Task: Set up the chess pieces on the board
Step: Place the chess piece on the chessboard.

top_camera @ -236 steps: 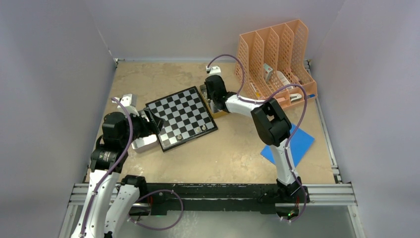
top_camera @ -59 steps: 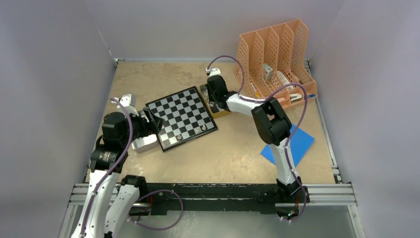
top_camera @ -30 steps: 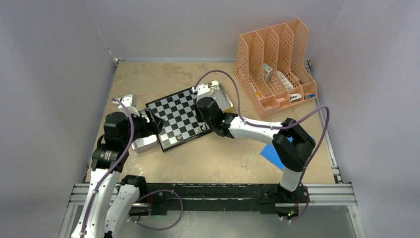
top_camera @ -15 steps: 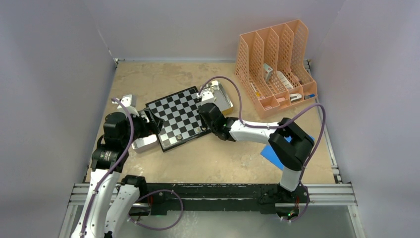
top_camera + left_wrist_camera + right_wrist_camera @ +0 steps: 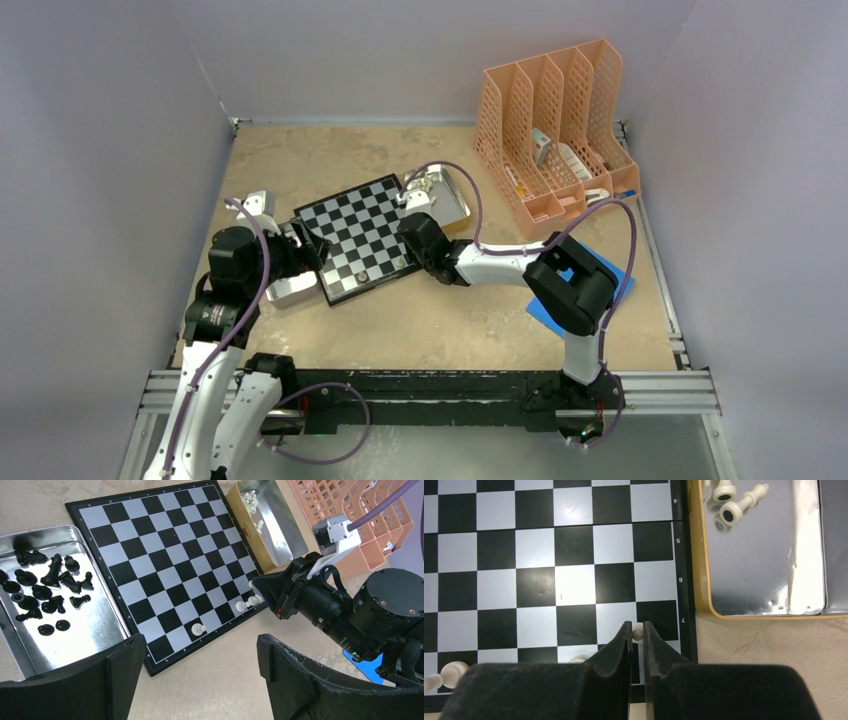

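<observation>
The checked board [image 5: 362, 236] lies mid-table and also shows in the left wrist view [image 5: 165, 555]. My right gripper [image 5: 637, 631] is shut on a small pale chess piece [image 5: 638, 632] over the board's near right corner, by the edge mark 7; in the top view the gripper [image 5: 411, 259] is at that corner. Three pale pieces [image 5: 199, 628] stand along the board's near edge. Black pieces [image 5: 45, 587] lie in a silver tray [image 5: 97, 617] left of the board. My left gripper [image 5: 200, 680] is open and empty, above the board's near left edge.
A gold-rimmed tray [image 5: 764, 580] with loose pale pieces [image 5: 729, 510] lies right of the board, also in the top view [image 5: 447, 195]. An orange file rack [image 5: 555, 110] stands at the back right. A blue sheet [image 5: 612, 283] lies under the right arm.
My right arm has swung from the gold tray to the board's near right corner and moved slightly nearer since half a second ago. The left arm has not moved.
</observation>
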`<control>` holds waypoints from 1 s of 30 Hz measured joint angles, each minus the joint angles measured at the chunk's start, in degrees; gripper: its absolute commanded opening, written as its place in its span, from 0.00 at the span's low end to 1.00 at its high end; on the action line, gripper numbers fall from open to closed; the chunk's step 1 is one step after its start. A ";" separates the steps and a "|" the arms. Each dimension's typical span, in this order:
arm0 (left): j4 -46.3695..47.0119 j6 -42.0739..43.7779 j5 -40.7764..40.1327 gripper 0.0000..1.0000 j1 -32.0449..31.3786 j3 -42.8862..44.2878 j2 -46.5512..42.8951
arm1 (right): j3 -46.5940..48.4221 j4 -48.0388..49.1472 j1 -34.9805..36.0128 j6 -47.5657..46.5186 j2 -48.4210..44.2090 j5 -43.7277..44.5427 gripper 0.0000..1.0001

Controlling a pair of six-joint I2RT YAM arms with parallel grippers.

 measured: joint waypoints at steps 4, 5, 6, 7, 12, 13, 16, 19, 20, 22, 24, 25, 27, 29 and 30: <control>0.00 0.00 0.02 0.82 0.00 0.00 -0.13 | 0.00 0.37 -0.83 0.17 0.11 0.02 0.13; 0.00 0.00 0.00 0.82 0.00 0.00 -0.13 | 0.00 0.42 -1.09 0.26 0.13 0.00 0.13; 0.00 0.00 0.00 0.82 0.00 0.00 -0.13 | 0.00 0.44 -1.22 0.31 0.15 0.02 0.13; 0.00 0.00 0.00 0.82 0.00 0.00 -0.13 | 0.00 0.44 -1.40 0.37 0.15 0.04 0.13; 0.00 0.00 0.00 0.82 0.00 0.00 -0.13 | 0.00 1.07 -1.88 0.55 0.48 0.02 0.16; 0.00 0.00 0.00 0.82 0.00 0.00 -0.13 | 0.00 1.14 -1.88 0.55 0.52 0.02 0.16; 0.00 0.00 -0.07 0.82 0.00 0.00 -0.13 | 0.00 1.27 -1.88 0.57 0.55 0.00 0.18; 0.00 0.00 -0.11 0.82 0.00 0.00 -0.13 | 0.00 1.27 -1.88 0.66 0.63 -0.02 0.19; 0.00 0.00 -0.09 0.82 0.00 0.00 -0.11 | 0.00 1.25 -1.88 0.68 0.68 -0.02 0.20; 0.00 0.00 -0.09 0.82 0.00 0.00 -0.07 | 0.00 1.20 -1.88 0.70 0.76 -0.02 0.21; 0.00 0.00 -0.07 0.82 0.00 0.00 0.02 | 0.02 1.25 -1.88 0.83 0.76 0.00 0.22; 0.00 0.00 -0.02 0.81 0.00 0.00 0.04 | 0.00 1.25 -1.88 0.87 0.76 0.00 0.22; 0.00 0.02 0.24 0.81 0.00 0.00 0.28 | 0.00 1.25 -1.88 0.94 0.76 -0.02 0.24; 0.02 0.00 0.52 0.81 0.00 0.00 0.63 | 0.00 1.25 -1.88 1.03 0.76 -0.04 0.26; 0.02 0.02 0.66 0.81 0.00 0.00 0.90 | 0.02 1.22 -1.88 1.09 0.76 -0.04 0.26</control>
